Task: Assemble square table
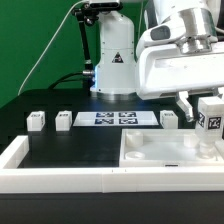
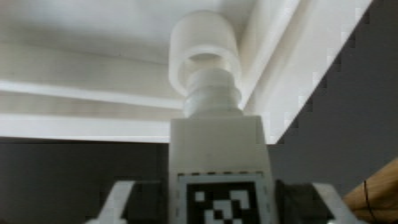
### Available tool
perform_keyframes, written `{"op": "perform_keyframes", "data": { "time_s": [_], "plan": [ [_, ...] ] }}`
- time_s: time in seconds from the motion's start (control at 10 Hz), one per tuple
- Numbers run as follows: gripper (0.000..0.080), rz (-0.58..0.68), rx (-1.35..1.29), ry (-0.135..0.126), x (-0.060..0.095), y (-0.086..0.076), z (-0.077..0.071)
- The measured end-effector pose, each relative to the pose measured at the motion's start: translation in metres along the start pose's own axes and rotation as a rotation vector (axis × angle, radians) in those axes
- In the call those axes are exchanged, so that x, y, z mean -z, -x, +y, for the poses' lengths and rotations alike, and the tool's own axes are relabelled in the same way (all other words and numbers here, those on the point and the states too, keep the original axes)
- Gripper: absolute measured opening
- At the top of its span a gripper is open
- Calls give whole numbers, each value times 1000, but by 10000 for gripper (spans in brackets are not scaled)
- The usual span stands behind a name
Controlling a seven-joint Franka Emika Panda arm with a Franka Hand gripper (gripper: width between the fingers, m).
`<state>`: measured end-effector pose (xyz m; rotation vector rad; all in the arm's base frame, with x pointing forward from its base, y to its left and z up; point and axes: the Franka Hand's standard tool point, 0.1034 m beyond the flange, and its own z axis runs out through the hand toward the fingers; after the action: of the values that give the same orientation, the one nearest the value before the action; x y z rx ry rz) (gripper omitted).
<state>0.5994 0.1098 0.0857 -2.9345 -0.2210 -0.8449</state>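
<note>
My gripper point(image 1: 208, 116) is shut on a white table leg point(image 1: 211, 121) with a tag on its side. It holds the leg upright over the right part of the square table top point(image 1: 150, 152), a white tray with a raised rim at the front right. In the wrist view the leg point(image 2: 219, 130) runs out from between my fingers point(image 2: 128, 200), and its threaded tip point(image 2: 208, 48) points at the top's inner corner point(image 2: 311, 60). I cannot tell whether the tip touches the top. Three more legs point(image 1: 37, 120) point(image 1: 65, 119) point(image 1: 168, 119) stand in a row behind.
The marker board point(image 1: 115, 118) lies flat between the loose legs. A long low white wall point(image 1: 20, 160) edges the black worktop at the front left. A white robot base point(image 1: 115, 60) stands at the back.
</note>
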Motion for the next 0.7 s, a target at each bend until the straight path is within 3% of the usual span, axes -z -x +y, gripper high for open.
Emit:
{"op": "perform_keyframes", "data": {
  "time_s": [0.7],
  "plan": [
    [288,11,-2,8,-13,14,1]
  ]
}}
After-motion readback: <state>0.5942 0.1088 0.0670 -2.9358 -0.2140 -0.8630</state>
